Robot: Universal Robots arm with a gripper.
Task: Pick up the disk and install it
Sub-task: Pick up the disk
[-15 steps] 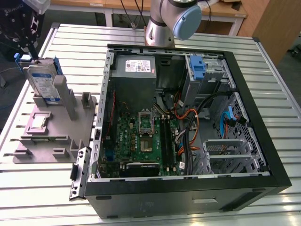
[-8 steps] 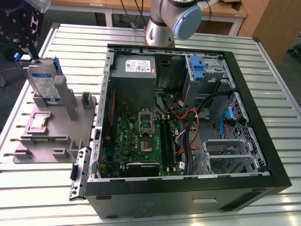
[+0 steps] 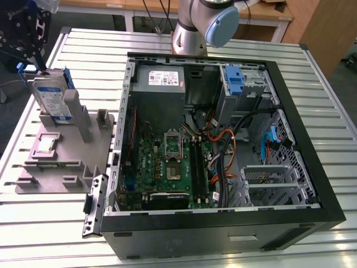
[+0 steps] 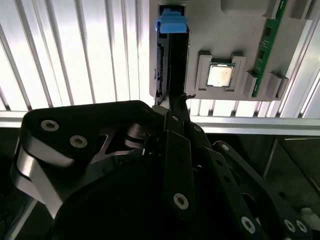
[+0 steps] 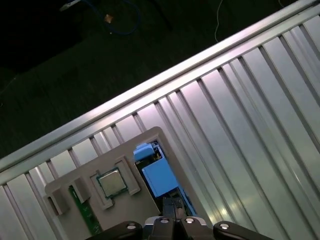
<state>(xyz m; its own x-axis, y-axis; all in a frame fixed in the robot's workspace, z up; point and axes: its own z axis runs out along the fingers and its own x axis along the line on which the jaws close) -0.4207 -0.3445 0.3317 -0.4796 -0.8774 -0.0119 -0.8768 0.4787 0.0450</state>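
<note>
The disk [image 3: 51, 99] stands on edge, leaning in a slot of the grey parts holder [image 3: 61, 162] at the exterior view's left. It is a silver-grey drive with a white-and-blue label and blue side rails. My gripper [image 3: 38, 62] hangs directly over the disk's top edge, at or just above it. In the second wrist view the disk [image 4: 178, 65] appears edge-on, with its blue rail tab at the far end, and my gripper [image 4: 173, 104] reaches its near end. In the first wrist view the disk's blue face [image 5: 159, 176] lies just beyond my gripper [image 5: 171, 206].
An open computer case [image 3: 312, 167] lies on the slatted metal table [image 3: 167, 251] at the exterior view's right, holding a motherboard [image 3: 167, 167], a grey power-supply box [image 3: 159, 78], cables and a blue bracket [image 3: 235, 81]. The holder also carries a processor chip [image 4: 220, 76] and a memory stick [image 4: 265, 45].
</note>
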